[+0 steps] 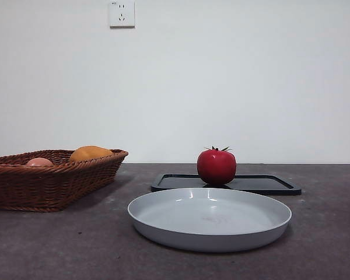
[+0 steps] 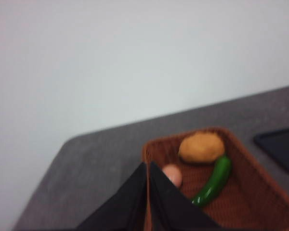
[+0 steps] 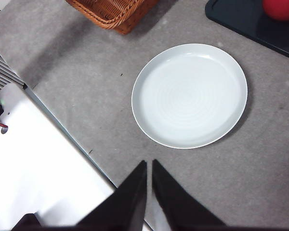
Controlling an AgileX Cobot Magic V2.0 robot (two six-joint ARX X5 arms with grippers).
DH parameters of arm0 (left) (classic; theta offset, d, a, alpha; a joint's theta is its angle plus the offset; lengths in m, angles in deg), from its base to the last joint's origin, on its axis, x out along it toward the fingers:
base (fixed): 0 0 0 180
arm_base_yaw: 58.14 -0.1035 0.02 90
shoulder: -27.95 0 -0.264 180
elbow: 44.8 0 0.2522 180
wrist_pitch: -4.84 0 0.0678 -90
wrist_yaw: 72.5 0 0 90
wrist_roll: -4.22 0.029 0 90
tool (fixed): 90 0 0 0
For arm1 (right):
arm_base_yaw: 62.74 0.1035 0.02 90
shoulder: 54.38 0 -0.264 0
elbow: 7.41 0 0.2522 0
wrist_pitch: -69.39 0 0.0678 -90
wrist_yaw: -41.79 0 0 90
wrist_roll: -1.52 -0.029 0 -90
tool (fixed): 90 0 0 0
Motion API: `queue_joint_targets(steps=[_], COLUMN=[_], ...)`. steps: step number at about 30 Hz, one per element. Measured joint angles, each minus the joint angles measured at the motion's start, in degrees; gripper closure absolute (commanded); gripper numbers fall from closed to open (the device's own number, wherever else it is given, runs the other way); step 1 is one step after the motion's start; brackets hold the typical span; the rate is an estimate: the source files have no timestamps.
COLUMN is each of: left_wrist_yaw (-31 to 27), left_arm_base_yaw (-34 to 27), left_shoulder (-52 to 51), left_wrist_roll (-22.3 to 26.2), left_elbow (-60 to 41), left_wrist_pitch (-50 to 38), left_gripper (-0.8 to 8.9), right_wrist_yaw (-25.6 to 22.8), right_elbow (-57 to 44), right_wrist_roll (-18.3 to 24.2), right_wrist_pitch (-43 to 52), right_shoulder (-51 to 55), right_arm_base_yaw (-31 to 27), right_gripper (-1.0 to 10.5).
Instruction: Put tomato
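tomato (image 1: 216,167): upright on the black tray (image 1: 262,184), calyx up, nothing of mine touching it; only its red edge shows in my right wrist view
black tray: flat on the table (image 1: 326,233), just behind the plate
plate (image 1: 210,219): grey, round, shallow, nearest the front camera, tomato not on it
basket (image 1: 46,178): brown wicker, off to one side of the plate, well apart from the tomato
basket contents: orange-yellow fruit (image 2: 201,147), green pepper (image 2: 213,181) lying beside it, small pink fruit (image 2: 173,174) partly hidden behind my left jaws
my left gripper (image 2: 148,166): up above the basket's near end, jaws pressed together tip to tip, holding nothing
my right gripper (image 3: 149,164): high over the table's front edge, plate beyond the tips, jaws nearly closed with only a thin slit between, holding nothing
front view: neither of my arms shows there
wall socket (image 1: 122,13): white, high on the wall behind
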Motion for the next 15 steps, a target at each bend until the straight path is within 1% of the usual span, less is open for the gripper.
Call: queue_joint_targets(steps=[4, 15], left_wrist_yaw=[-2.1, -2.2], left_arm_base_yaw=[0.0, 0.0], left_shoulder=[-2.5, -2.6], left_wrist_roll=[-1.6, -3.5], left_elbow=[-5.6, -13.5], left_wrist_pitch=[-0.3, -1.0], left_gripper=[8.06, 8.06], right_wrist_yaw=[0.0, 0.0], right_elbow=[0.0, 0.0], right_wrist_roll=[0.0, 0.0], right_wrist_pitch=[0.0, 0.0], right_shoulder=[0.0, 0.0], right_arm_base_yaw=[0.0, 0.0], right_gripper=[9.4, 9.4])
